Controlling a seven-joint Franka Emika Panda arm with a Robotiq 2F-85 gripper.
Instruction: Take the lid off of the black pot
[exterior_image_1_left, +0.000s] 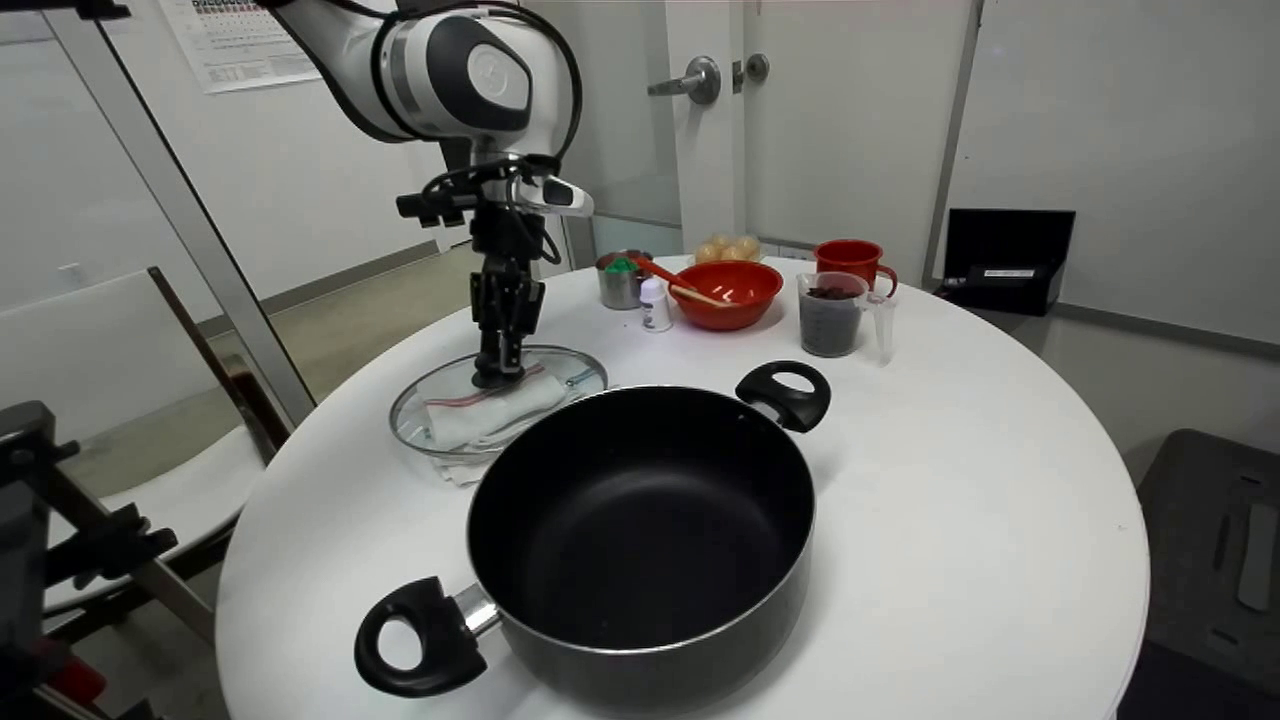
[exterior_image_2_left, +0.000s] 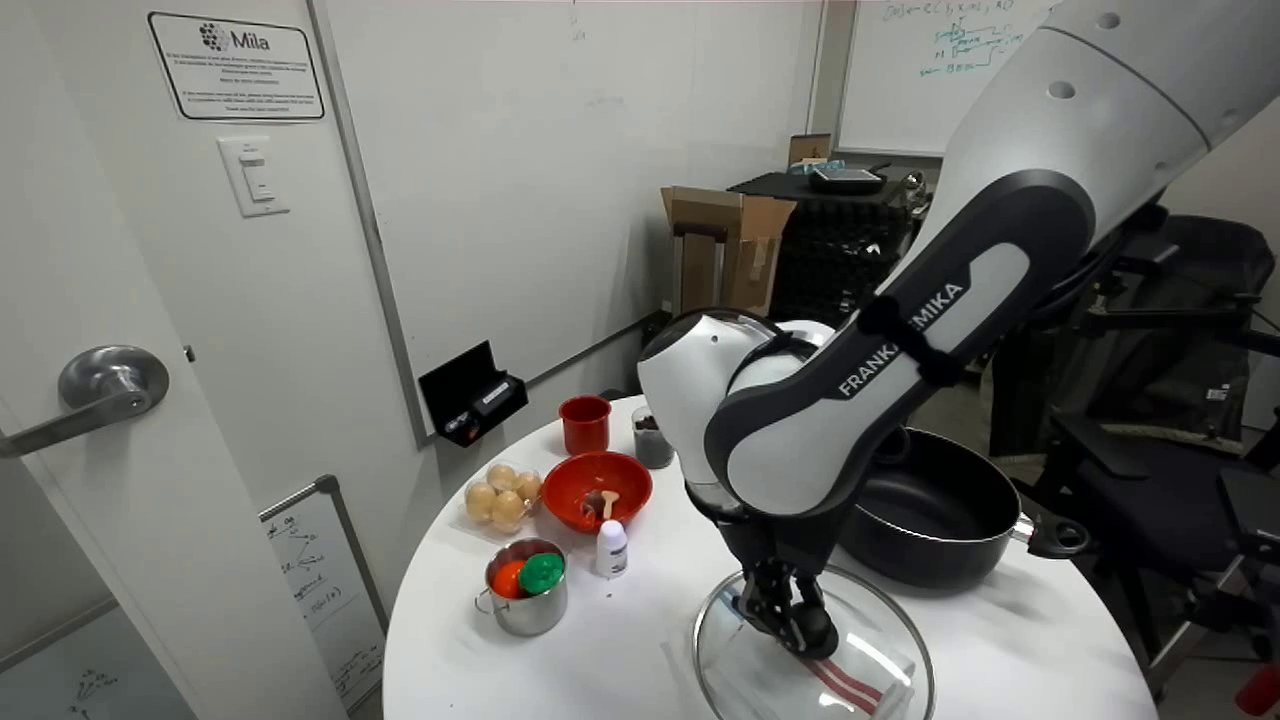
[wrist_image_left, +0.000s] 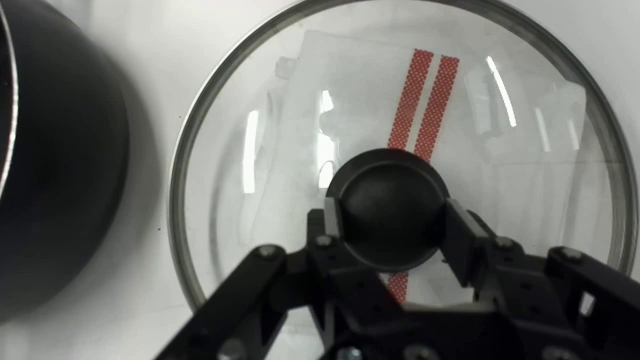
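The lid is off the black pot

In an exterior view, left to right, the clear lid is near the left edge of the round tabletop, over a folded cloth. The pot sits in the middle, toward the front edge, with its dark inside and both loop handles showing. Near the back edge are a metal cup, a white bottle, a red bowl, a measuring cup and a red mug.

In an exterior view, an orange-red thing shows beside a green thing inside the metal cup.

The wrist view shows white tabletop between lid and pot, so they are apart. It also shows the gripper best: its fingers stand only as far apart as the black knob is wide. They touch it on both sides, so the gripper has hold of the lid.
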